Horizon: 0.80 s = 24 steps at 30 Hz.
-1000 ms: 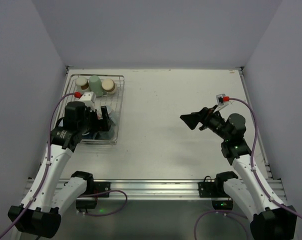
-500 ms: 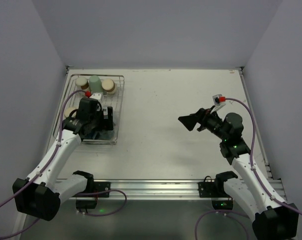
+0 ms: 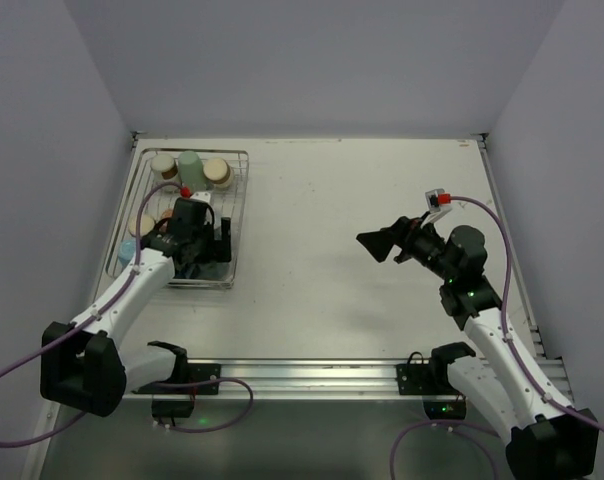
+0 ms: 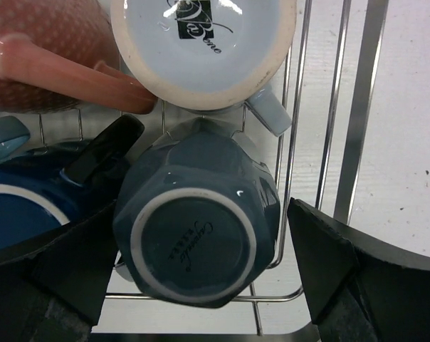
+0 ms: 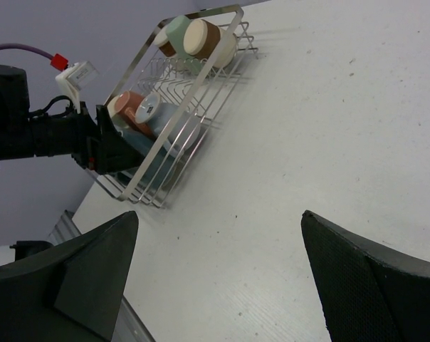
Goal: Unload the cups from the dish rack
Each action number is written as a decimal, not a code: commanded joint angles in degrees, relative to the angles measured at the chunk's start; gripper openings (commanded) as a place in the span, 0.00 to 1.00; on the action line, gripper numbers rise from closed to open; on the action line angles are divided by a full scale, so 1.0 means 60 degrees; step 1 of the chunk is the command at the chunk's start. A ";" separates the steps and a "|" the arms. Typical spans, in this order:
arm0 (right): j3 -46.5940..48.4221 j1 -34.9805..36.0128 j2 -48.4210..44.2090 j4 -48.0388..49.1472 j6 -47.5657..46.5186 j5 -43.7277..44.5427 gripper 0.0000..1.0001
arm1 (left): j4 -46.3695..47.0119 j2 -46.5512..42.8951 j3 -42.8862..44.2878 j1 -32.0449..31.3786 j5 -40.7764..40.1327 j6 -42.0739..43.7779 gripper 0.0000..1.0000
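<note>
Left fingers (image 4: 322, 263) stand wide and empty, low inside the near end of the dish rack (image 3: 238, 200), one on each side of a grey-blue cup (image 4: 197, 235) that lies base toward the wrist camera. Not yet touching on the right side; contact on the left side cannot be told. The cup is crowded. A light blue mug (image 4: 201, 43) presses against its far side, with a salmon-pink mug (image 4: 51, 64) next to that and a navy mug (image 4: 23, 206) close on the left. The left-hand finger sits in the narrow gap between the navy mug and the target. Likely trouble: closing from here could pinch or shove the navy mug instead of seating clean on the cup. The cup walls are faceted and glazed, so a grip on an edge may twist or slip. The right-hand finger is just beside the rack wires, so it could snag one and drag the whole rack across the worktop (image 3: 362, 280) on the lift. Pulling the cup out may also tip the light blue mug into the space it leaves. Right fingers (image 5: 357, 285) are wide apart, holding nothing, well away over bare worktop, so nothing steadies the rack. A mint tumbler (image 3: 190, 165) and beige cups (image 3: 218, 172) wait at the far end, out of harm.
</note>
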 commanded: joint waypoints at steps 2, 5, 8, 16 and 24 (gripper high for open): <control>0.0428 0.0076 -0.0019 0.0030 -0.0141 0.0240 0.99 | 0.0601 0.0142 -0.0296 -0.0037 -0.0203 -0.0054 1.00; 0.0443 0.0091 -0.0003 0.0001 -0.0171 0.0254 0.99 | 0.0675 0.0069 -0.0340 -0.0022 -0.0246 -0.0010 0.95; 0.0443 0.0120 0.0026 0.0016 -0.0171 0.0226 0.99 | 0.0821 -0.0091 -0.0311 -0.0037 -0.0233 0.0019 0.79; 0.0472 0.0222 0.0113 0.0103 -0.0127 0.0196 0.99 | 0.1070 -0.0999 0.0097 -0.0037 0.0163 0.0107 0.40; 0.0692 0.0574 0.0187 0.0015 -0.0025 0.0093 0.99 | 0.0983 -0.2332 0.0773 -0.0037 0.0091 -0.0112 0.20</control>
